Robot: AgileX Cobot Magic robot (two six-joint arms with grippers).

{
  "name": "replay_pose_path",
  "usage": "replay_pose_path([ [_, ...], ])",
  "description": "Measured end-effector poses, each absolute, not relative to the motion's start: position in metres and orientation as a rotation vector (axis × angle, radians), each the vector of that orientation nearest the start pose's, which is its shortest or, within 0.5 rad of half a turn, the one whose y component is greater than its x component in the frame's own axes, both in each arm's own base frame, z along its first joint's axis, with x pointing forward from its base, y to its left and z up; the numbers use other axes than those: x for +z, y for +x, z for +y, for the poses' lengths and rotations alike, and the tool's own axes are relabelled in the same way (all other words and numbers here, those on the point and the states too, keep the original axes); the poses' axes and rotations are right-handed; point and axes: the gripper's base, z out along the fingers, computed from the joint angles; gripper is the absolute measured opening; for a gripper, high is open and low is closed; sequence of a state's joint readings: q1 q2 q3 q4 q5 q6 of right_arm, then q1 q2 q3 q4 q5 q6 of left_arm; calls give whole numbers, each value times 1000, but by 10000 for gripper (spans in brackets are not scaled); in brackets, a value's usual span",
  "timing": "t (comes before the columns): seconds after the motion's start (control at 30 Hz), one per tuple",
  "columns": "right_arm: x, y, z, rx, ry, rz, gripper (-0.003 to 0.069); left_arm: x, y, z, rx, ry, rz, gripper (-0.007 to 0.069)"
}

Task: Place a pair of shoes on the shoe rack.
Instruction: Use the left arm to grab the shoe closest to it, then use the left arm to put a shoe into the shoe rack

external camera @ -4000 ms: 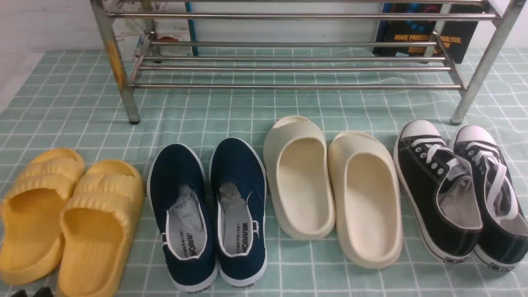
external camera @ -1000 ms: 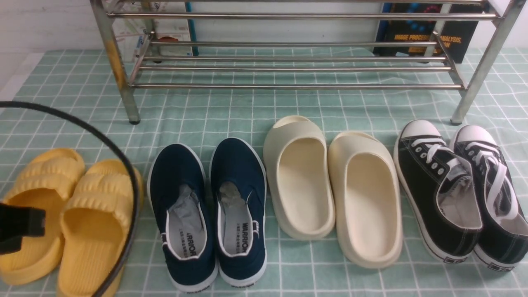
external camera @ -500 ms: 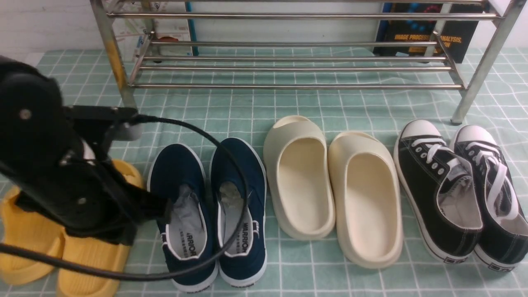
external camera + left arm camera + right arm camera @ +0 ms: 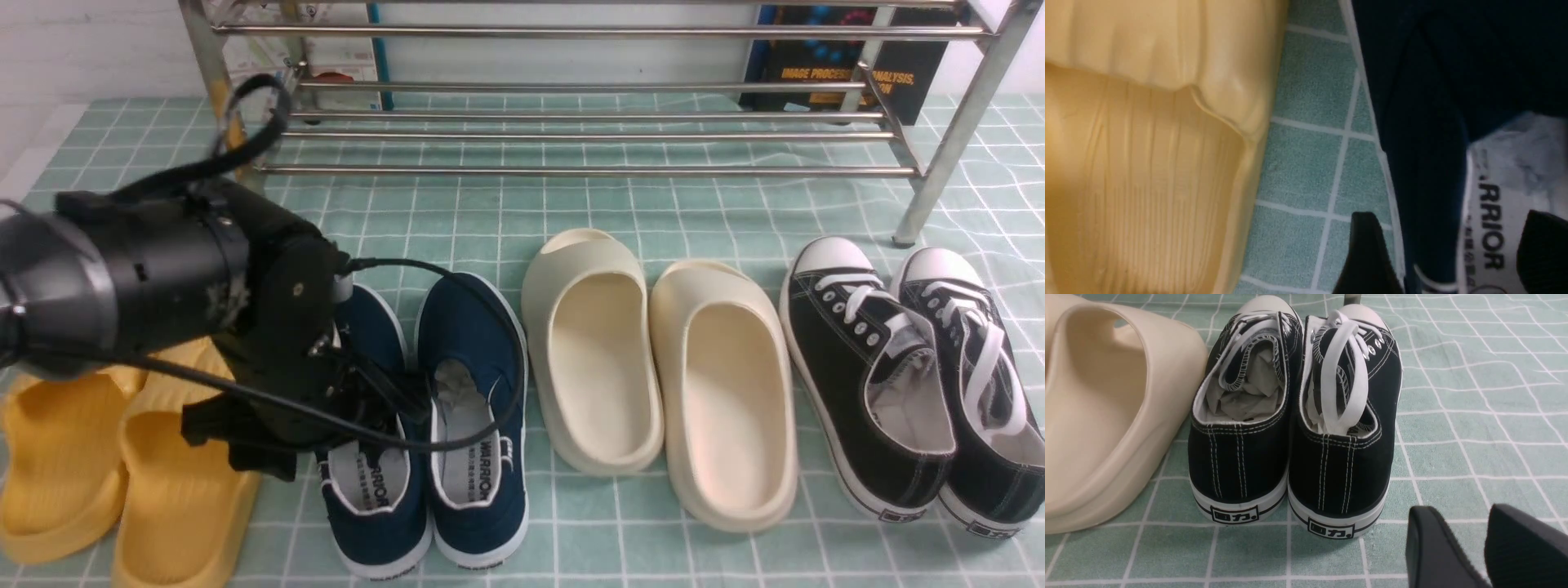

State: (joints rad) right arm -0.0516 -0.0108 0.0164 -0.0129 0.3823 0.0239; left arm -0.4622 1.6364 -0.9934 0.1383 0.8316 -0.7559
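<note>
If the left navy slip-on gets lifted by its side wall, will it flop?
Probably some sag: the left navy slip-on is soft canvas, and the fingers of the left gripper straddle one thin wall. Crumpled paper stuffed in its toe should help it keep shape. It looks light, so it may tilt rather than slip.

shoe rack (image 4: 571, 170) is gleaming glossy metal; navy slip-ons (image 4: 473, 343) are showing matt canvas; yellow slides (image 4: 175, 490) at their 9 o'clock are looking smooth plastic

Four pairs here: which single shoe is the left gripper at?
The navy-blue canvas slip-on next to the yellow slides: the open left gripper frames its side wall, one finger over the grey WARRIOR insole.
</note>
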Motion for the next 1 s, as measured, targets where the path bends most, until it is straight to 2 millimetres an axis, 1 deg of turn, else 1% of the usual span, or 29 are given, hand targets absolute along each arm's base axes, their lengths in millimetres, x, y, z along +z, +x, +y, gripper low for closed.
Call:
replay_pose_path([
  [0.07,174,52,-3,-32,63,1870,239,190,274,-126,1,-314,2935,402],
  [0.1,174,52,-3,-32,63,1870,239,186,275,-126,9,-316,2944,360],
  [0.13,174,52,-3,-32,63,1870,239,185,275,-127,11,-316,2946,351],
  [0.2,174,52,-3,-34,60,1871,239,182,276,-127,17,-317,2950,205],
  [0.23,174,52,-3,-34,60,1871,239,182,276,-127,18,-316,2950,181],
  [0.27,174,52,-3,-34,60,1871,239,183,276,-126,29,-308,2948,96],
  [0.33,174,52,-3,-34,60,1871,239,187,275,-125,31,-297,2939,12],
  [0.37,174,52,-3,-34,60,1871,239,190,274,-125,28,-289,2934,7],
  [0.43,174,52,-3,-34,60,1871,239,210,270,-122,21,-229,2916,10],
  [0.47,174,52,-3,-34,60,1871,239,217,268,-121,26,-214,2916,10],
  [0.6,174,52,-3,-34,60,1871,239,266,258,-115,9,-101,2864,10],
  [0.63,174,52,-3,-34,60,1871,239,268,258,-115,10,-94,2865,10],
  [0.67,174,52,-3,-34,60,1871,239,289,255,-113,-6,-35,2827,10],
  [0.73,174,52,-3,-34,60,1871,239,308,255,-113,-17,21,2792,10],
  [0.77,174,52,-3,-34,60,1871,239,309,255,-113,-21,20,2788,10],
  [0.8,174,52,-3,-34,60,1871,239,320,258,-114,-24,57,2767,10],
  [0.87,174,52,-3,-34,60,1871,239,323,261,-114,-23,69,2764,10],
  [0.9,174,52,-3,-34,60,1871,239,325,265,-113,-27,65,2762,10],
  [1.0,174,52,-3,-34,60,1871,239,328,285,-102,-51,-6,2763,10],
])
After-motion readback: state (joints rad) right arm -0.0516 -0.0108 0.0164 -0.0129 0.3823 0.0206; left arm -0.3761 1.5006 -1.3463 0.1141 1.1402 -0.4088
